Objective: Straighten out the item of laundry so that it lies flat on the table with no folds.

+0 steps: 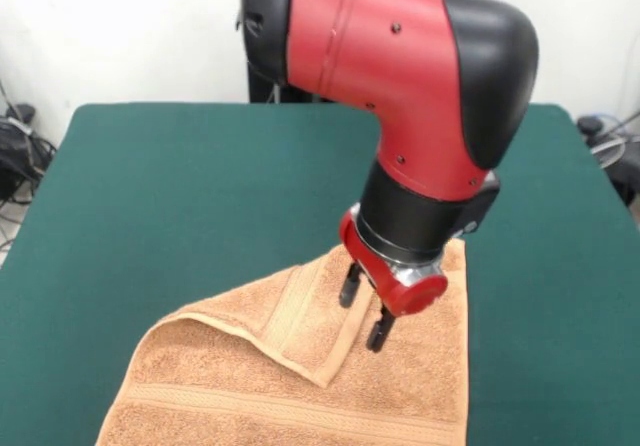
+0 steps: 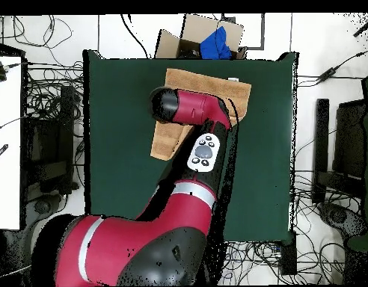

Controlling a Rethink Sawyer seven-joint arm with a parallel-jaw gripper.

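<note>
The orange-tan towel (image 1: 300,386) lies at the near edge of the green table (image 1: 150,196) in the front view. One corner is folded over onto the towel, and the flap ends in a point near the middle. My gripper (image 1: 365,308) hangs just above the towel beside that flap. Its two black fingers (image 1: 350,286) are apart and hold nothing. In the overhead view the towel (image 2: 235,91) lies at the table's (image 2: 120,134) top edge, partly hidden under my arm, which also hides the gripper.
A cardboard box (image 2: 188,39) with a blue item (image 2: 217,43) stands on the floor beyond the table's top edge in the overhead view. Cables lie on the floor all round. A white desk (image 2: 7,134) stands at the left.
</note>
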